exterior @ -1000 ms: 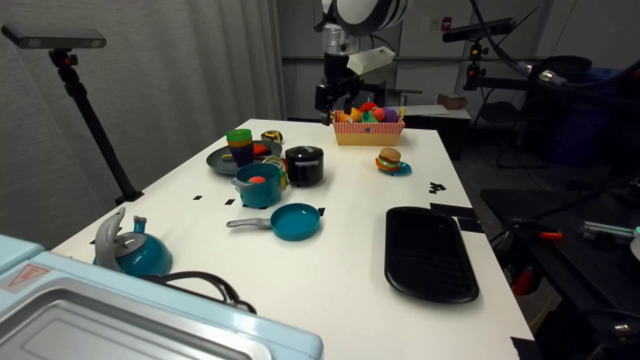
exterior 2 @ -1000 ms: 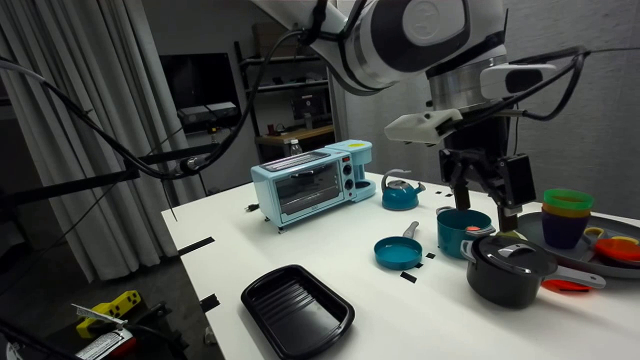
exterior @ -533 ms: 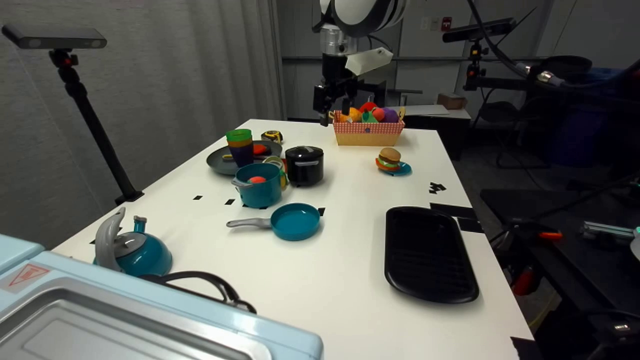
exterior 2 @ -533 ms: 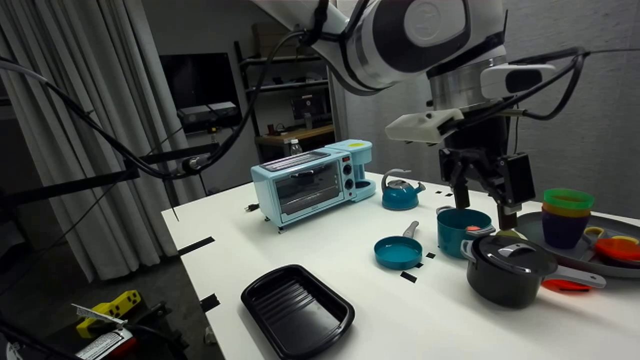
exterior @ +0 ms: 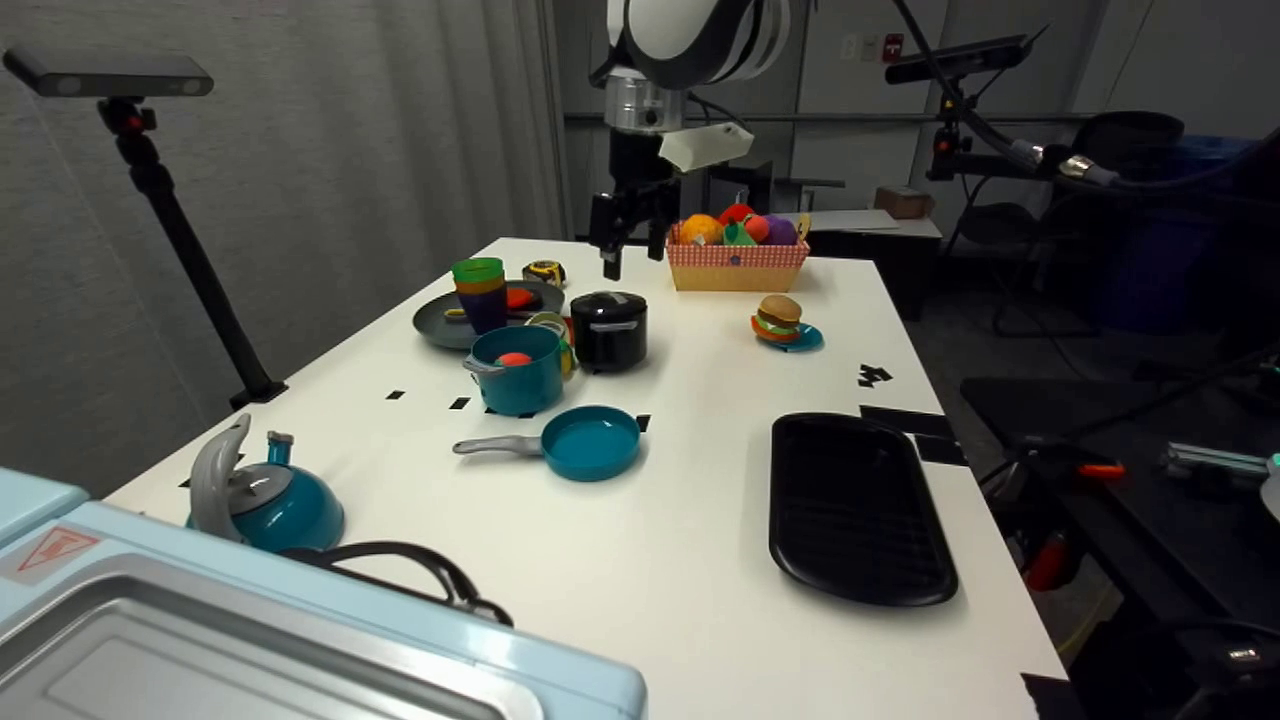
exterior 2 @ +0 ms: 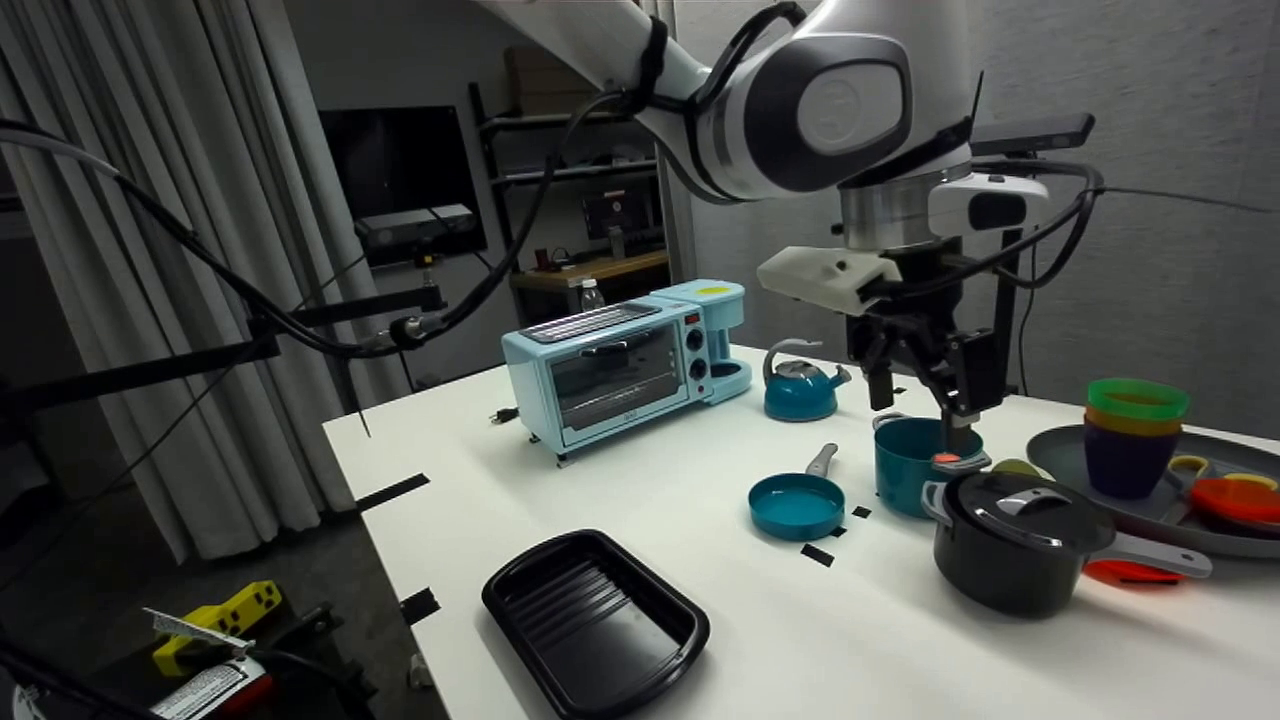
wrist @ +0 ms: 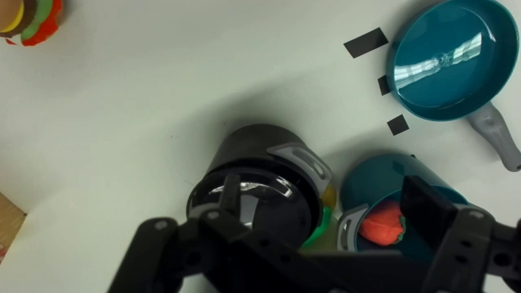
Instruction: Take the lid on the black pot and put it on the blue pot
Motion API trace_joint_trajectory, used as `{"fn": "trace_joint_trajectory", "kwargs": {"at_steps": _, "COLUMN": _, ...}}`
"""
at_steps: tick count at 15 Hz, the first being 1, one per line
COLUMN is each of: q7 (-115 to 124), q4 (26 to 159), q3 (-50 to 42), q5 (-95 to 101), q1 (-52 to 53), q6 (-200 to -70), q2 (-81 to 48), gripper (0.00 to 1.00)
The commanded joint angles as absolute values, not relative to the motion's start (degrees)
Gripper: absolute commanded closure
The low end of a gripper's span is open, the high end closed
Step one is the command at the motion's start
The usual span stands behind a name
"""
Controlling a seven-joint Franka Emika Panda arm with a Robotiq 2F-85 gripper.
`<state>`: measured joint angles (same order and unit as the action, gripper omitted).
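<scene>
Lid on pot, white table, curtain

Light-blue toaster oven with a coffee-maker section is parked on the counter, and a teal kettle is just off its coffee end. Teal frying pan is lying open side up. Black ridged tray is near an edge. Green, orange and purple cups are stacked on a grey platter, tape measure beside it. Toy produce fills a gingham-trimmed basket, toy burger is right at a teal plate.
</scene>
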<state>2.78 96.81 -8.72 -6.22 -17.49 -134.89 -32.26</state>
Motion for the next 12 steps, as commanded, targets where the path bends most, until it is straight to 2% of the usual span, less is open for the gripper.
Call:
{"fn": "trace_joint_trajectory", "kwargs": {"at_steps": 1, "q7": 0.6, "q4": 89.0, "q3": -8.1, "q5": -8.1, "q1": -19.2, "q6": -133.7, "q2": -38.1, "gripper": 0.0}}
{"fn": "trace_joint_trajectory", "kwargs": {"at_steps": 12, "q7": -1.9, "q4": 78.9, "q3": -6.7, "q5": -9.1, "q1": -23.8, "q6": -133.0, "q2": -45.8, "gripper": 0.0}}
